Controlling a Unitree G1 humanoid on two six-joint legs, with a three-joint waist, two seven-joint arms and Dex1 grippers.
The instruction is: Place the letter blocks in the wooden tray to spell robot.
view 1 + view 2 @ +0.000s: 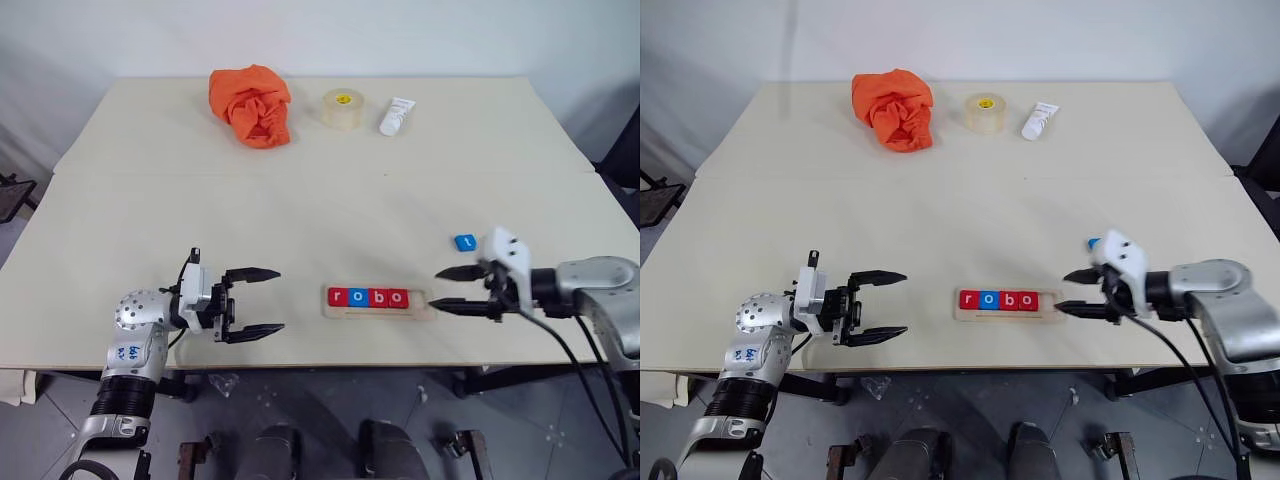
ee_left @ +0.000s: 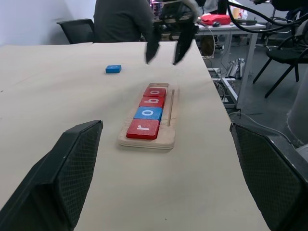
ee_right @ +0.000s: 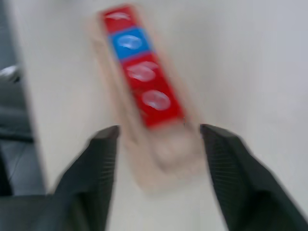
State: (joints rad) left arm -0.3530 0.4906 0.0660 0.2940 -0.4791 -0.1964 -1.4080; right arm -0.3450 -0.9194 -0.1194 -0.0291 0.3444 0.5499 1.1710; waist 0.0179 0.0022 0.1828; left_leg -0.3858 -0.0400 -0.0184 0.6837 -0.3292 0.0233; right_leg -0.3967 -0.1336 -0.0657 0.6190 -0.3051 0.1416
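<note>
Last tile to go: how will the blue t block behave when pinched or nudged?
The blue t block looks flat and rigid, so it probably won't roll or tip. It lies flush on the smooth table, so a nudge may slide it. Low edges likely leave the fingers little to pinch.

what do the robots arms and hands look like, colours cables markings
Both arms are silver-grey metal with black ribbed sections. The left arm carries a blue handwritten marking on its silver shell. Each hand has two black fingers with textured pads: the left hand sits on a white and black block, and the right hand has a white cover with black cables trailing along the arm.
</note>
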